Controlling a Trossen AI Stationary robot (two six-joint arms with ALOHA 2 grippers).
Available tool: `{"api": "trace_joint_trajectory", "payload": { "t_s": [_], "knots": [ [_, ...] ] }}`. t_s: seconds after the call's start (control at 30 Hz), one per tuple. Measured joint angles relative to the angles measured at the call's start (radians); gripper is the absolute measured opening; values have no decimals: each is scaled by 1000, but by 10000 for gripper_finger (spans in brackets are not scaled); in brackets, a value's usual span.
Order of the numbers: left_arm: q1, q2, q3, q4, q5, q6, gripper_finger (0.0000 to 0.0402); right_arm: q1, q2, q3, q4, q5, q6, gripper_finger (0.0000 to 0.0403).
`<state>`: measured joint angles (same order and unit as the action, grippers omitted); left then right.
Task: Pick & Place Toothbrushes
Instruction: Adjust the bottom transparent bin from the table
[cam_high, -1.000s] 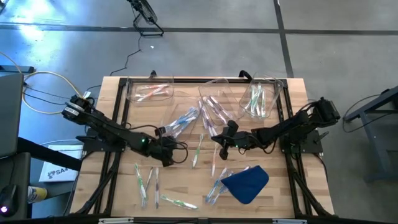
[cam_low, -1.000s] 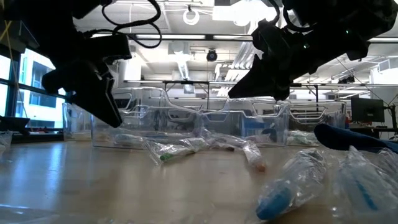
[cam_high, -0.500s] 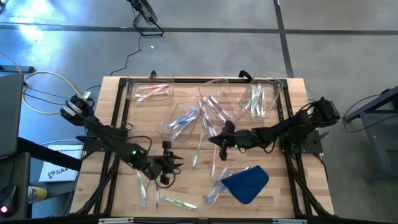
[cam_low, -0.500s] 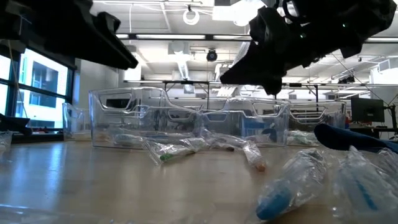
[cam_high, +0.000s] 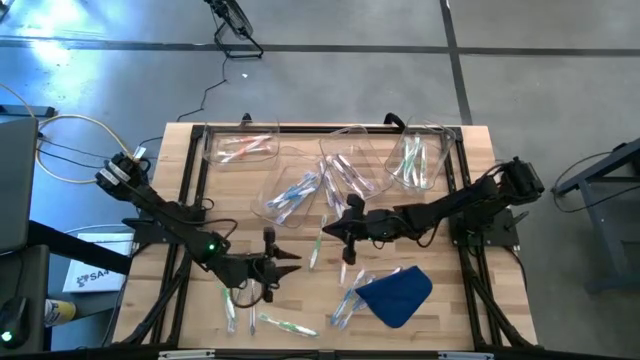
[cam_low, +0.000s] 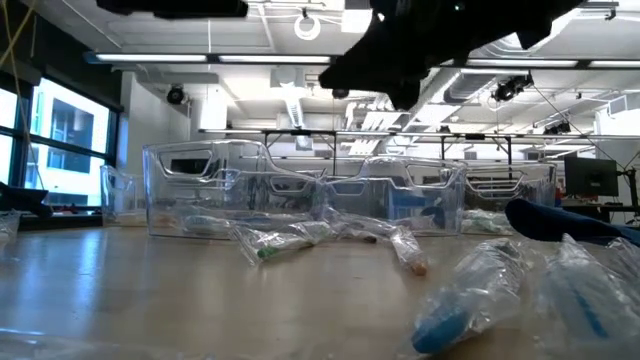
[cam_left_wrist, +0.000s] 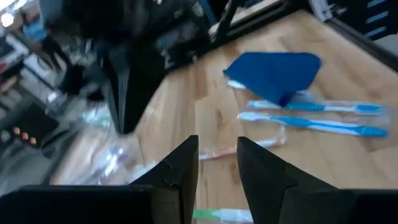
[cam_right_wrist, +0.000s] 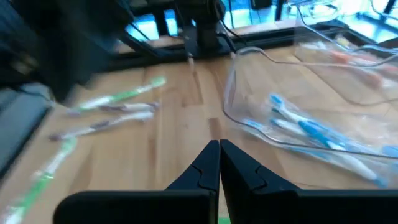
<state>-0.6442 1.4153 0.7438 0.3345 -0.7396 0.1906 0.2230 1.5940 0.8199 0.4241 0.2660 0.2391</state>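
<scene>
Left gripper (cam_high: 291, 262) has swung clear; toothbrushes (cam_high: 316, 246) lie just beyond its empty fingers.

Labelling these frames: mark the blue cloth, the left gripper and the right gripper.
blue cloth (cam_high: 398, 294), high view, middle of the fabric.
left gripper (cam_high: 292, 262), high view, between its parted fingertips.
right gripper (cam_high: 322, 232), high view, at its shut fingertips.

Even, bright overhead light falls on the wooden worktop (cam_high: 300, 300), with only soft shadows under the arms. In the low view, ceiling strip lights (cam_low: 200, 58) glare and the nearest wrapped toothbrushes (cam_low: 470, 300) are out of focus. Both wrist views are smeared with motion blur beyond the gripper fingers (cam_left_wrist: 180, 168)
</scene>
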Motion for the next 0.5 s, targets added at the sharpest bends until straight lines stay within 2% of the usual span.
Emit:
{"api": "trace_joint_trajectory", "payload": {
  "t_s": [0.13, 0.33, 0.5],
  "knots": [
    [3, -24, 0, -51, 0, -30, 106, 0, 4, 26, -51, 48, -20, 4],
    [23, -37, 1, -137, 3, -128, 106, 7, -8, 24, -106, 50, -19, 4],
    [91, -92, 2, -329, 87, -267, 106, 27, -8, 24, -129, 50, -23, 4]
  ]
}}
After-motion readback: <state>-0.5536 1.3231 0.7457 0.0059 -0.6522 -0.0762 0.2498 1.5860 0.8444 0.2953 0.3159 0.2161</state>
